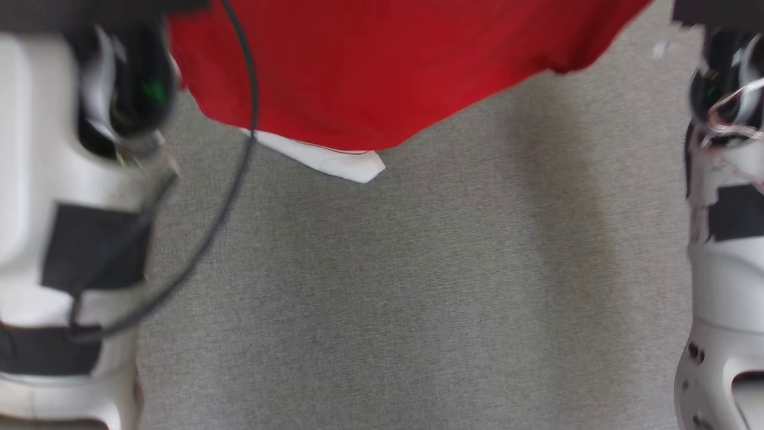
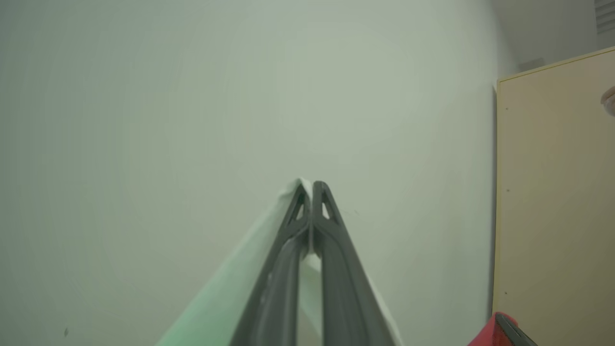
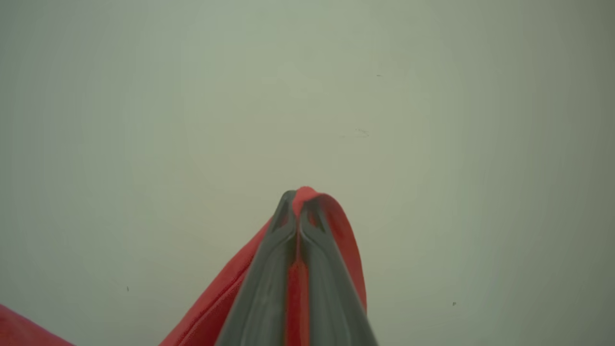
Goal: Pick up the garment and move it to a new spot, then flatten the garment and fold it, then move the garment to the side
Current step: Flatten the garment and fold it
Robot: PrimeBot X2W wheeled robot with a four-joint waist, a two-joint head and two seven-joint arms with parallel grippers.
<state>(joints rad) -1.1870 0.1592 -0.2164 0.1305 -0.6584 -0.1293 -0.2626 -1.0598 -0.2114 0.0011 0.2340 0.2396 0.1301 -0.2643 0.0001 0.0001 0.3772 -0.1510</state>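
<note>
The red garment (image 1: 382, 71) hangs at the upper middle of the head view, above the grey desk (image 1: 382, 298). The left fingers (image 2: 331, 269) clench its white part and the right fingers (image 3: 269, 278) its red edge, apparently to carry it spread.

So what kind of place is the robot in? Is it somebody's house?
Probably a plain indoor workroom or lab, not clearly a home: there's a bare pale wall, a light wooden cabinet beside it, and a grey carpet-like surface.

White forearms (image 1: 30, 149), black tape patches (image 1: 95, 251), looping black cable (image 1: 254, 113), dark grey left claw (image 2: 312, 184)
</note>
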